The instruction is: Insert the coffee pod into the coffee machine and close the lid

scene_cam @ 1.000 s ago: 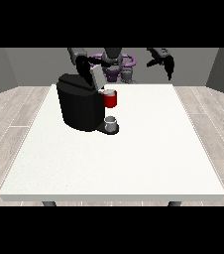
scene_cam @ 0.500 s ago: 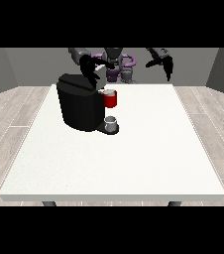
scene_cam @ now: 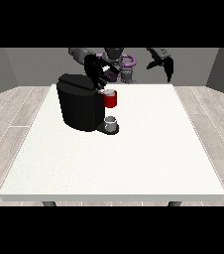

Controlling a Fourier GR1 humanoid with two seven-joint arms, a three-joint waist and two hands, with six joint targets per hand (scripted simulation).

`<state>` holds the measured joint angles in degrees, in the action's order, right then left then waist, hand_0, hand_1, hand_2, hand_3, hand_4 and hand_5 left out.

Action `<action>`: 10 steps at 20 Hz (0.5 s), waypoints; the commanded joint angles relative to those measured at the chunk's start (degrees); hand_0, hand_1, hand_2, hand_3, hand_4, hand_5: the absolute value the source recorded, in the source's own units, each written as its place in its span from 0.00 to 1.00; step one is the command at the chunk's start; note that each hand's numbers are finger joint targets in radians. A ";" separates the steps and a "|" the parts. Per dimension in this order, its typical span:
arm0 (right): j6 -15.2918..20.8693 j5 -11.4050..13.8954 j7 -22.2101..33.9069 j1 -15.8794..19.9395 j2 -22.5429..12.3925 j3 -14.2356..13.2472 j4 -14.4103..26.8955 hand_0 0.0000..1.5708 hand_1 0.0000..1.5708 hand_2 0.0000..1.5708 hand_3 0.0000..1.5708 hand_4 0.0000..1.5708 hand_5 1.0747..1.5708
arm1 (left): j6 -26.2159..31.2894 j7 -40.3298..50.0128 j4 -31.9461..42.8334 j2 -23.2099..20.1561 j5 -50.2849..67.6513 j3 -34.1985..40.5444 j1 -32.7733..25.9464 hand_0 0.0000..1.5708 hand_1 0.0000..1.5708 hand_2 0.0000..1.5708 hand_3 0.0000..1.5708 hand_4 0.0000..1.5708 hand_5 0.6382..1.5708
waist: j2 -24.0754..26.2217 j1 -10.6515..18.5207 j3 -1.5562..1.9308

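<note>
Near edge of the white table (scene_cam: 134,168) bare; wood-plank floor (scene_cam: 15,106) showed on either side.

Small grey cup (scene_cam: 111,122) stood on the coffee machine's base, under the spout, near the middle of the table.

Coffee machine (scene_cam: 79,105), black and boxy, sat towards the far-left corner, its front turned to the table's middle. A red part (scene_cam: 110,99) projected from its upper front, directly above the cup. Whether this was the coffee pod or the pod holder could not be told.

Hand at the view's left (scene_cam: 97,72) hung over the machine's top front edge, just above the red part, fingers spread and pointing down. Contact with the lid or with the red part could not be told; nothing plainly held.

Hand at the view's right (scene_cam: 164,65) was raised beyond the far edge, well apart from the machine, fingers curved downward, holding nothing.

Robot's torso (scene_cam: 118,62) behind the far edge, between the two arms.
</note>
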<state>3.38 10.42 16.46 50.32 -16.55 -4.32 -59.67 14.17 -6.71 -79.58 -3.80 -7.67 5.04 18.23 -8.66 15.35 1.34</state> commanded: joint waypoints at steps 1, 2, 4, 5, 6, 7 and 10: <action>-0.46 -1.19 -4.72 5.13 5.52 2.56 -2.88 0.00 0.00 0.00 0.00 0.10 1.00 | 0.16 -0.55 -0.03 0.41 0.04 -0.55 1.33 0.00 0.00 0.00 0.00 0.25 1.00 | -1.02 5.44 -1.32; 0.40 -1.16 -3.17 6.10 5.53 1.91 -3.15 0.00 0.00 0.00 0.00 0.06 1.00 | 2.19 -0.05 0.03 -1.54 1.34 0.50 3.37 0.00 0.00 0.00 0.00 0.24 1.00 | -1.88 6.66 -1.33; 0.36 0.09 -1.72 6.51 5.85 3.22 -5.43 0.00 0.00 0.00 0.00 0.06 1.00 | 0.65 -0.81 1.38 0.78 0.20 -0.94 2.68 0.00 0.00 0.00 0.00 0.27 1.00 | -2.07 6.79 -1.38; -0.65 0.47 -1.83 7.06 4.03 2.88 -5.65 0.00 0.00 0.00 0.00 0.09 1.00 | 0.92 -1.01 0.55 0.26 -0.11 -1.23 3.86 0.00 0.00 0.00 0.00 0.27 1.00 | -2.76 7.77 -1.34; -1.89 0.53 -0.24 7.14 2.94 2.71 -5.48 0.00 0.00 0.00 0.00 0.06 1.00 | 2.61 -0.12 0.46 -0.73 1.21 -0.64 4.90 0.00 0.00 0.00 0.00 0.27 1.00 | -2.97 8.85 -1.33; -1.46 0.91 0.04 7.69 2.11 2.14 -6.10 0.00 0.00 0.00 0.00 0.00 1.00 | 2.63 -1.00 0.52 -0.22 1.27 -0.97 4.75 0.00 0.00 0.00 0.00 0.27 1.00 | -3.63 9.81 -1.34; -1.78 1.50 1.34 7.93 0.73 1.47 -7.69 0.00 0.00 0.00 0.00 0.00 1.00 | 3.15 -0.64 0.87 -0.88 1.36 -0.77 6.35 0.00 0.00 0.00 0.00 0.23 1.00 | -4.22 11.14 -1.31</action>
<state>2.49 14.17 23.88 52.00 -21.99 -6.29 -63.18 16.60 -7.31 -79.07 -4.08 -6.72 4.01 22.41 -12.19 21.00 2.21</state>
